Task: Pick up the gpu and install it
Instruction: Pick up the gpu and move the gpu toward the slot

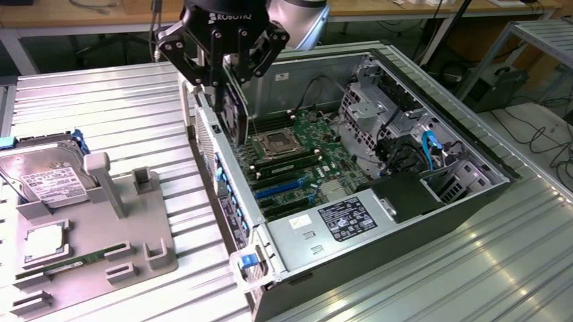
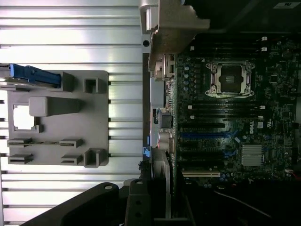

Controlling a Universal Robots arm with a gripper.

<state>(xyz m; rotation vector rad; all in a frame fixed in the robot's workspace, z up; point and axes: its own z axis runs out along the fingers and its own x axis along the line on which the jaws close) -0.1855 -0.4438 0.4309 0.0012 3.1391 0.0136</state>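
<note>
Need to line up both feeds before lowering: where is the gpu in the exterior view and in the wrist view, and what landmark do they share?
Exterior view: the gpu hangs upright in the pincer, just to the exterior view's left of the CPU socket.
Wrist view: the gpu shows edge-on, beside the motherboard's blue expansion slots.
Shared landmark: the CPU socket, in both.

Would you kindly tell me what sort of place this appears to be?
Probably a robotics lab or workshop for computer assembly: an open computer case lies on a ribbed metal table, a grey holder keeps a hard drive beside it, and the gripper holds a graphics card.
</note>
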